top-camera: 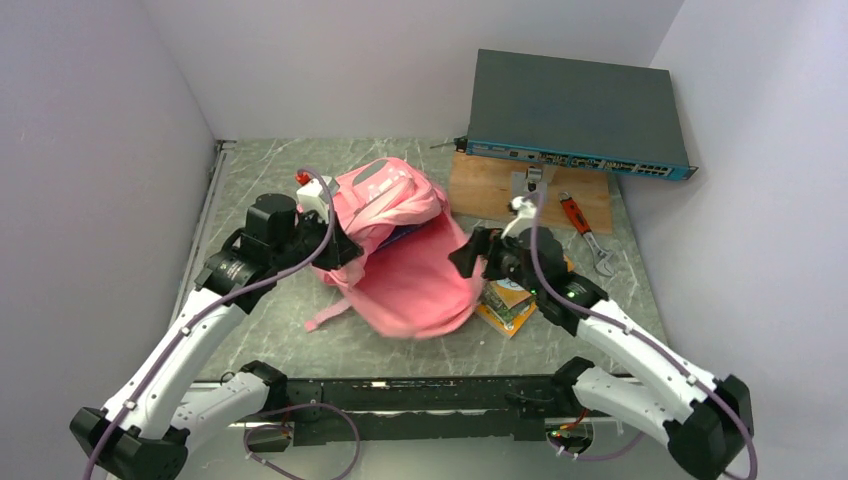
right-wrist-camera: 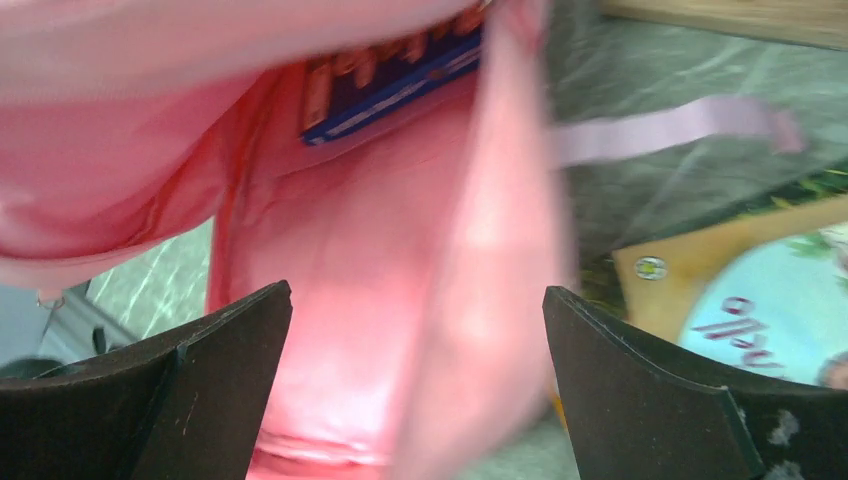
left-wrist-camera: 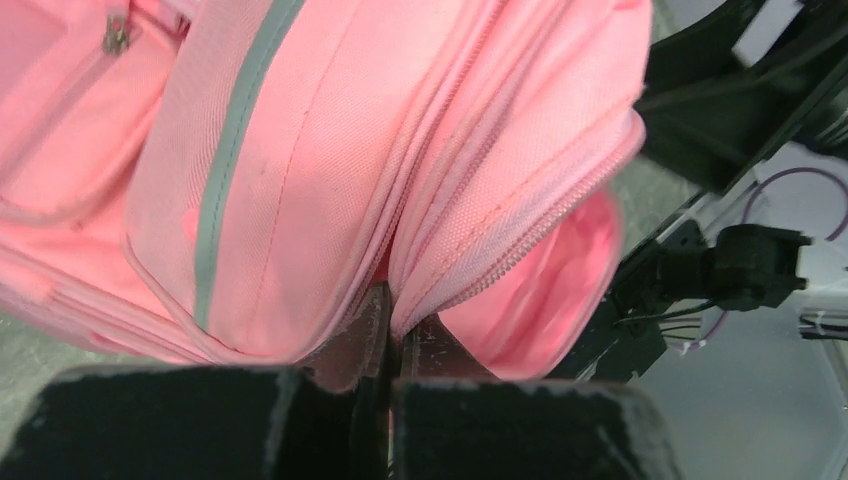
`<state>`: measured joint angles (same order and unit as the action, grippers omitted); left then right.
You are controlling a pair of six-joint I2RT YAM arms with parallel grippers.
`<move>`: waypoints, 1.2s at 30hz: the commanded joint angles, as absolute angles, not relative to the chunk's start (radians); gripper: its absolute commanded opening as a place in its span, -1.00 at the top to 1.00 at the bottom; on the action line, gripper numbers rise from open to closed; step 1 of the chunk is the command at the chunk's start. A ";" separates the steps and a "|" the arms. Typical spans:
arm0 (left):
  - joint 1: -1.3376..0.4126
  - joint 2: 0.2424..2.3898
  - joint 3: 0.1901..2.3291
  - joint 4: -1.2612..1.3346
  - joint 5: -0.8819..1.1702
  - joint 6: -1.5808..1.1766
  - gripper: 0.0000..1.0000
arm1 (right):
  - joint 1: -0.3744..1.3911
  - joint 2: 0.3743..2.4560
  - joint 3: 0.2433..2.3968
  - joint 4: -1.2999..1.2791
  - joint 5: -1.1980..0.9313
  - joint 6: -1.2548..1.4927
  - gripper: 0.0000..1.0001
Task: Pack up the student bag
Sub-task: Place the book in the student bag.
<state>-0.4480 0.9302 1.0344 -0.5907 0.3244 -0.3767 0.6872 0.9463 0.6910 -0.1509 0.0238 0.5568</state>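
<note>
**Limp bag pinched at its zip seam, mouth open to the right**

At the bag's left side, the left gripper (left-wrist-camera: pixel 390 345) is clamped on a fold of the student bag (top-camera: pixel 420 285) at a zip seam, holding the upper panel up. The right gripper (right-wrist-camera: pixel 416 292) is spread wide with nothing gripped, facing the bag's open mouth from the other side.

The bag lies slumped mid-table (top-camera: pixel 280 340) between the two grippers, and a blue book (right-wrist-camera: pixel 400 75) shows inside it. It is soft fabric that sags wherever it is unsupported and is probably light. A hold would likely be surest on a stitched seam, zip edge or strap, not on a loose panel.

Just to its right, under the right arm, lies a picture book (top-camera: pixel 508 305). Farther back sit a wooden board (top-camera: pixel 490 185), an adjustable wrench (top-camera: pixel 585 232) and a network switch (top-camera: pixel 575 110).
</note>
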 commanded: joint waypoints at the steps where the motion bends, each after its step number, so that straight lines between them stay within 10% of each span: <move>1: -0.401 0.932 0.992 -0.540 0.271 -0.359 1.00 | 0.576 0.908 0.618 -0.101 -0.139 0.561 -0.98; 23: -0.399 0.806 0.949 -0.651 0.077 -0.467 1.00 | 0.606 1.553 1.004 0.114 -0.405 0.572 -0.73; 36: -0.397 0.856 0.938 -0.575 0.187 -0.486 1.00 | 0.420 1.074 0.791 -0.364 -0.106 0.444 -0.85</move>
<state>-0.4088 0.8310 0.9207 -0.6544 0.1623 -0.4351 0.4953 1.2167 0.8368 -0.1993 -0.2142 0.4923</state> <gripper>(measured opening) 0.038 0.919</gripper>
